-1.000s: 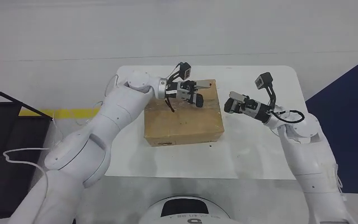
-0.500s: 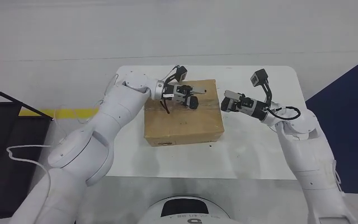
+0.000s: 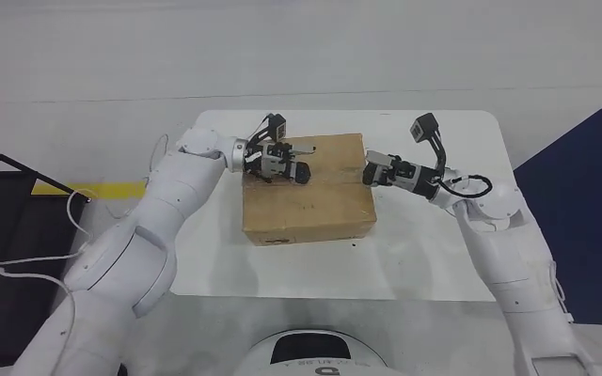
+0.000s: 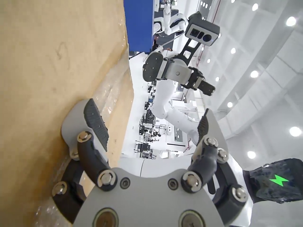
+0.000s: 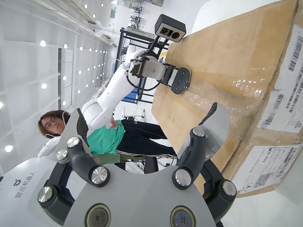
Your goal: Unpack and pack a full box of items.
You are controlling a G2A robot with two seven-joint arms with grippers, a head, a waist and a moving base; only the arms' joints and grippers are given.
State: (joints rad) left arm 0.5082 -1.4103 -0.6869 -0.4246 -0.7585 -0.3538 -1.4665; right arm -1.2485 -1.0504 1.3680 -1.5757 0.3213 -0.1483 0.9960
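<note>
A closed cardboard box (image 3: 310, 199) with clear tape along its top seam sits mid-table, with white labels (image 5: 292, 100) on one side. My left gripper (image 3: 297, 161) is over the far left part of the box top, open. One pad (image 4: 95, 121) rests on the cardboard beside the taped seam (image 4: 111, 88); the other pad (image 4: 208, 126) is up in the air. My right gripper (image 3: 370, 171) is at the box's right top edge, open, with one finger (image 5: 216, 115) just over the taped seam (image 5: 246, 88). Neither holds anything.
The white table (image 3: 428, 258) has free surface in front of and to the right of the box. A black rack (image 3: 19, 211) stands off the table's left side, and a blue panel (image 3: 569, 155) off its right.
My left gripper has slid leftward along the box top. My right gripper has moved left, up to the box's right edge. The box has not moved.
</note>
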